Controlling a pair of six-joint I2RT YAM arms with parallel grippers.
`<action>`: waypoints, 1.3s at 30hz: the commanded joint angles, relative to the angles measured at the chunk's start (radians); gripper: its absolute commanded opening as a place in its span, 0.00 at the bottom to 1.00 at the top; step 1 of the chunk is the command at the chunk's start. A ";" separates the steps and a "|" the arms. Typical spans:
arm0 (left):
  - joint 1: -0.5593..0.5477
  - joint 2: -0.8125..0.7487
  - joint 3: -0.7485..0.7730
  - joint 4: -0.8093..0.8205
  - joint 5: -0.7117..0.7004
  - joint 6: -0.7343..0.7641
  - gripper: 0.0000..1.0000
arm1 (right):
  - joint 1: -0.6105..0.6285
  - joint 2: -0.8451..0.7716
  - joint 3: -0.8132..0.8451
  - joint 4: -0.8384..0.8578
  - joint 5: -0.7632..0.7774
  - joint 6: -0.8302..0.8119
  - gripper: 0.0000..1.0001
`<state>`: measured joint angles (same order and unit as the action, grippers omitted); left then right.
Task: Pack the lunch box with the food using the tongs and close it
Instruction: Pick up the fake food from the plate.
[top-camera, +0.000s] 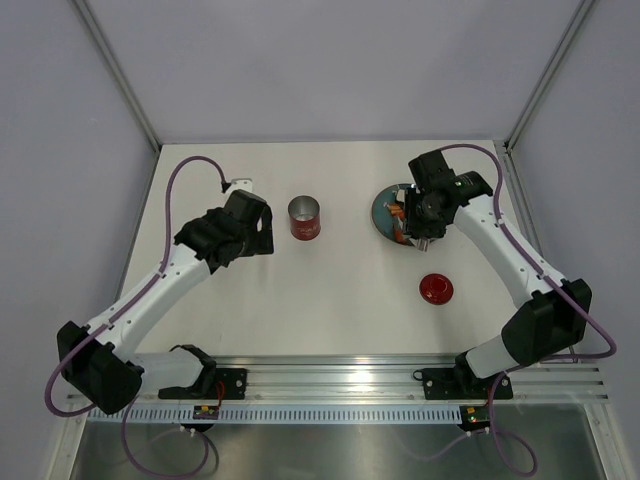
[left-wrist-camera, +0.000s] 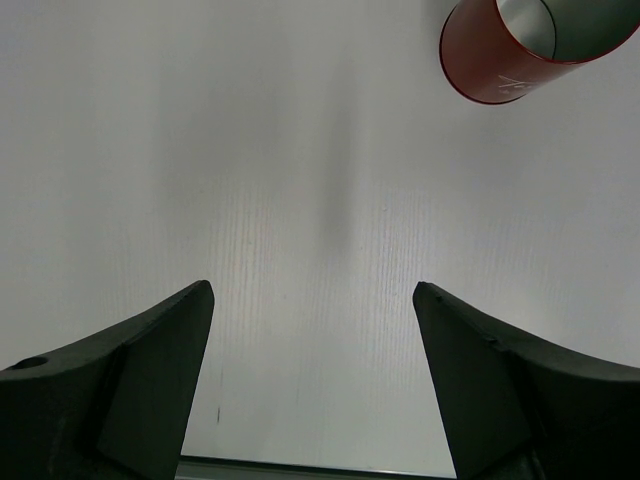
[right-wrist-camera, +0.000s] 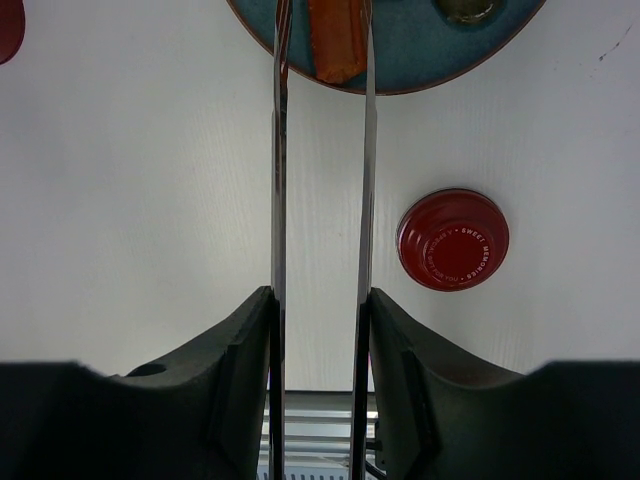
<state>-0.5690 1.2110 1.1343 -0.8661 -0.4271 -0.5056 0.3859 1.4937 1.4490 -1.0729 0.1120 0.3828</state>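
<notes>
The lunch box (top-camera: 304, 217), a small red can standing open with a silvery inside, sits mid-table and shows at the top right of the left wrist view (left-wrist-camera: 500, 60). Its round red lid (top-camera: 435, 288) lies flat on the table (right-wrist-camera: 453, 239). My left gripper (left-wrist-camera: 312, 290) hangs open and empty just left of the can (top-camera: 262, 232). My right gripper (right-wrist-camera: 320, 295) is shut on the silver tongs (right-wrist-camera: 367, 180), above the near side of the blue-grey plate (right-wrist-camera: 420, 50). An orange piece of food (right-wrist-camera: 337, 40) lies on the plate between the tongs' two arms.
A dull greenish piece (right-wrist-camera: 465, 10) also lies on the plate (top-camera: 385, 212). The lid rests to the right of the tongs. An aluminium rail (top-camera: 330, 375) runs along the near table edge, and grey walls enclose the sides and back.
</notes>
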 joint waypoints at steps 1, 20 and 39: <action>0.006 0.007 0.022 0.041 -0.021 -0.004 0.86 | -0.004 0.008 -0.013 0.037 0.006 -0.019 0.47; 0.004 0.012 0.010 0.041 -0.025 -0.011 0.86 | -0.004 0.033 -0.055 0.071 0.011 -0.038 0.48; 0.004 0.012 0.012 0.044 -0.016 -0.019 0.85 | -0.036 0.063 -0.111 0.148 -0.038 -0.055 0.49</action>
<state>-0.5682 1.2263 1.1343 -0.8627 -0.4267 -0.5095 0.3550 1.5448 1.3449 -0.9665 0.0986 0.3431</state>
